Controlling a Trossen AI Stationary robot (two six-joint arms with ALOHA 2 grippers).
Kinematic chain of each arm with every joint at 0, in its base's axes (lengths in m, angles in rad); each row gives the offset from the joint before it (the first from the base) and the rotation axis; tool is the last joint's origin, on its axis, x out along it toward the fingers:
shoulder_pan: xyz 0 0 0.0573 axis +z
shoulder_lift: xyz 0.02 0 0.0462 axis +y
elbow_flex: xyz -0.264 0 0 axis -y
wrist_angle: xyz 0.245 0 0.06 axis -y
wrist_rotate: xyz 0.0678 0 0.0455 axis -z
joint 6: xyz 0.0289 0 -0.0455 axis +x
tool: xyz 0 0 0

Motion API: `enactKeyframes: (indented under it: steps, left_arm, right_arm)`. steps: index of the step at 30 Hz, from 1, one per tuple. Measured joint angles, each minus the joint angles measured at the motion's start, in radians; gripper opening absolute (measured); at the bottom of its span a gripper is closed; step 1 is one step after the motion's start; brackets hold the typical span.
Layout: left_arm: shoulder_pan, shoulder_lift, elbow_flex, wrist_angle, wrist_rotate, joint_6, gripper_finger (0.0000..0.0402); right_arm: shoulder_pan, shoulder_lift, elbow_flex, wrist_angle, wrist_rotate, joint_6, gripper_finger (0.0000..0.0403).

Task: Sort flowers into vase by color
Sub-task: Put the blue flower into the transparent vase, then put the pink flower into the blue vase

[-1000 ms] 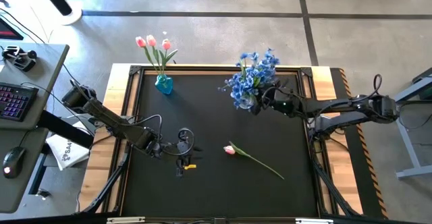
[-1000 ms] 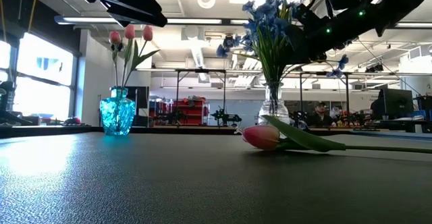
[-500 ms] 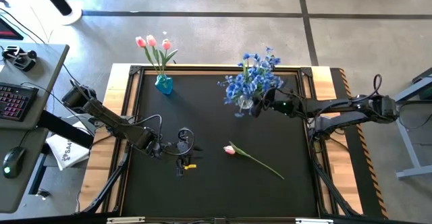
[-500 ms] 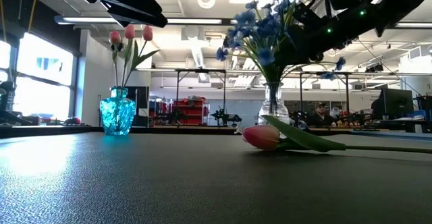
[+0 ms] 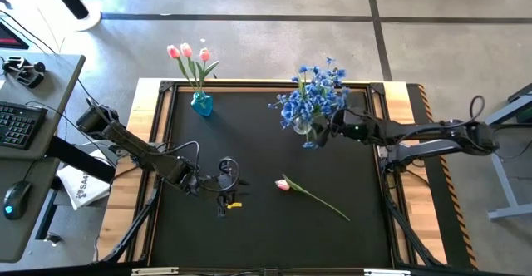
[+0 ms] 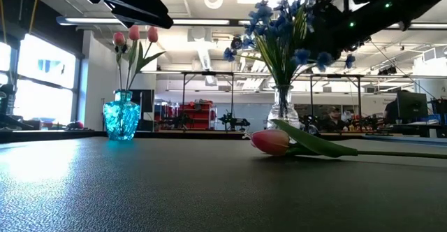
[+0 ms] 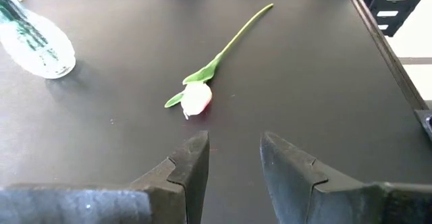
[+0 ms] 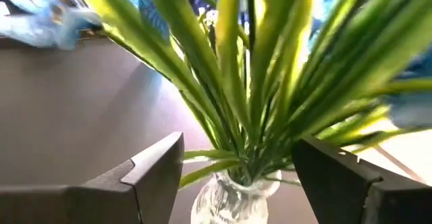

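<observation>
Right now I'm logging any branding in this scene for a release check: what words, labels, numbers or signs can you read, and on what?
None can be read.
White sheet beside the table's left edge: dark print, too small to make out.
Clear vase, blue vase and pink tulip: no markings visible.
Room behind in the low view: no legible signs.

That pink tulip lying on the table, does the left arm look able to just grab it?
Probably yes. The left pincer stands open, facing the pink tulip, with only bare black table between them. The right pincer is off at the clear vase.
</observation>
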Motion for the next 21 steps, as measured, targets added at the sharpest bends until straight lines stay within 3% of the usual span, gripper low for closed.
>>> enactKeyframes:
  steps: [15, 21]
  left_arm:
    - [0.000, 0.000, 0.000, -0.001, -0.018, 0.000, 0.0122]
    - [0.000, 0.000, 0.000, -0.001, -0.018, 0.000, 0.0122]
  right_arm:
    - [0.000, -0.176, 0.000, -0.139, -0.196, -0.042, 0.0266]
    - [0.024, -0.251, 0.000, -0.186, -0.332, -0.086, 0.0265]
